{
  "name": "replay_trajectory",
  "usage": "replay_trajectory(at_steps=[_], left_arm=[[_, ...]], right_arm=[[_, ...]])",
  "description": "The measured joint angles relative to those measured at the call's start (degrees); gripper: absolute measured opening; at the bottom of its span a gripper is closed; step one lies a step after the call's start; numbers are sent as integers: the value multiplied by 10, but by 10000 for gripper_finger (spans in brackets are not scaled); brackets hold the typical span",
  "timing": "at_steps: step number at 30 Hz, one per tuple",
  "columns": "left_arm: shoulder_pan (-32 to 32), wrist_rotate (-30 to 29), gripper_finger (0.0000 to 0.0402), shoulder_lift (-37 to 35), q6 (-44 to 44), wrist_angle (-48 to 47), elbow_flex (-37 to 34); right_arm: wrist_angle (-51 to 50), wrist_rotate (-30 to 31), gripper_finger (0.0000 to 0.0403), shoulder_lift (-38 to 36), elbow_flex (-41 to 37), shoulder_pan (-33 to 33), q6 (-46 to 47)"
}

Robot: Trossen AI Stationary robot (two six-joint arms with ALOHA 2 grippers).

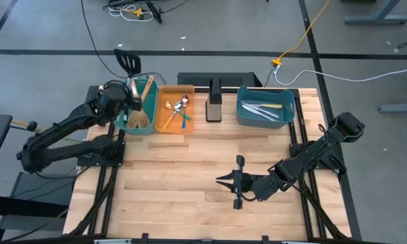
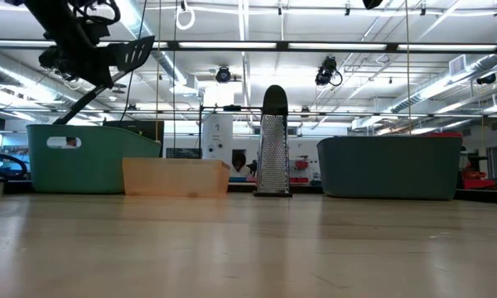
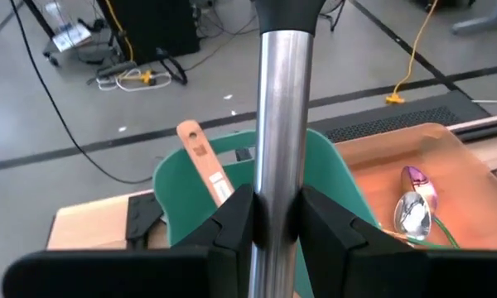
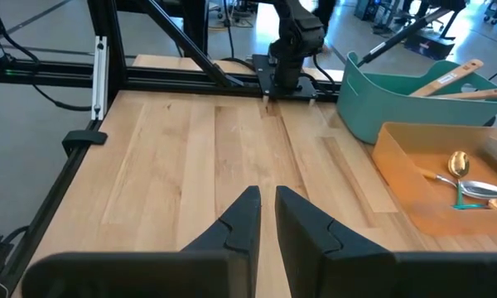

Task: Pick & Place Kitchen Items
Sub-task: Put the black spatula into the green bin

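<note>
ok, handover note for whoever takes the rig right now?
Left gripper: shut on the black slotted turner, steel handle clamped, held above the teal bin.
Right gripper: empty, fingers near-closed, well above bare table.
Done: wooden spatulas in the teal bin, spoons in the orange bin, knives in the blue bin.
Left: drop the turner. Grater untouched.
</note>
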Motion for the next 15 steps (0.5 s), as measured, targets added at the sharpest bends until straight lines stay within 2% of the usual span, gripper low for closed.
replay_trajectory(at_steps=[6,15], left_arm=[[29,11,81,9,-3,11,-45],[72,68,81,15,-12,127,-136]], right_arm=[[0,-2,49,0,0,-2,4],[0,-15,49,0,0,-2,4]])
